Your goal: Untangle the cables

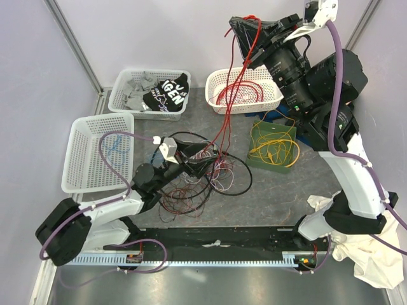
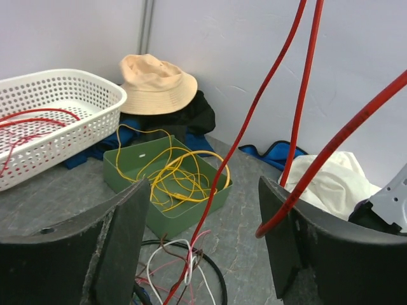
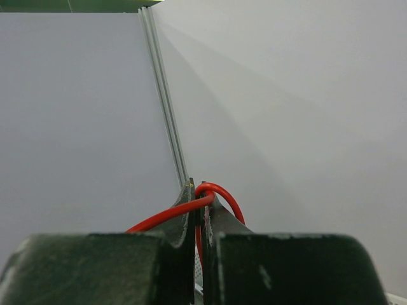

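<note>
R gripper [image 3: 202, 204] pinched shut on red cable [image 1: 224, 121], high above green tray [image 1: 253, 164]. Strand drops into cable heap [image 1: 197, 181] just left of tray. L gripper [image 2: 203, 216] fingers apart, well above heap, red strand passing btwn. Risk: if red is snagged below, more lift drags whole heap or tightens the knot.

My black right gripper [image 3: 201, 194] has a red cable [image 1: 224, 127], the heap [image 1: 197, 178] mixes black, red, white and purple on the mottled grey table [image 1: 280, 197], yellow cables [image 2: 178, 175] fill a green tray [image 2: 127, 185] at three o'clock, and white-lettered black cloth [image 1: 166, 95] lies at eleven.
</note>
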